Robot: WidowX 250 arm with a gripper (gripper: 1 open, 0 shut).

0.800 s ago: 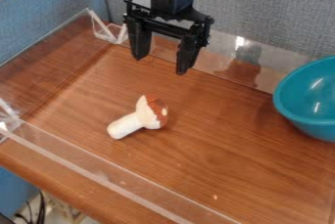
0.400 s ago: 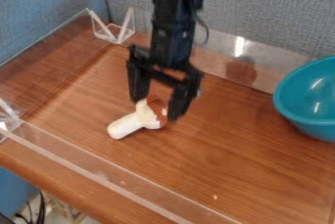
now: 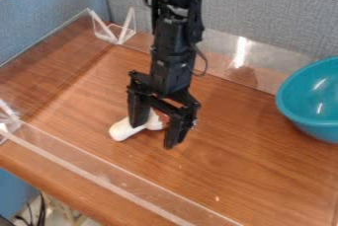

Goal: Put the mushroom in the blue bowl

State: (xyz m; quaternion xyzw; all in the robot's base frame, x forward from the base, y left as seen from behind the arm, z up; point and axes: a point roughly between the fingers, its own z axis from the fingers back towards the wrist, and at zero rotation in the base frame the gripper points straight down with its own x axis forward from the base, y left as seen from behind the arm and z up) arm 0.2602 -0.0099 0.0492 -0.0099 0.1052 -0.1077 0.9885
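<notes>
The mushroom point(image 3: 134, 127) lies on its side on the wooden table, cream stem pointing left, its reddish cap mostly hidden behind my gripper. My gripper point(image 3: 157, 124) has come straight down over the cap end, fingers spread on either side of it and tips near the table. The jaws stand open and have not closed on the mushroom. The blue bowl point(image 3: 315, 99) sits at the right edge of the view, partly cut off, well away from the gripper.
A low clear acrylic wall point(image 3: 79, 167) borders the wooden table point(image 3: 79, 82) on the front, left and back. A blue partition point(image 3: 53, 3) stands behind the left side.
The arm has dropped from the back of the table down and forward over the mushroom. The fingers stayed open. The mushroom and bowl have not moved.
</notes>
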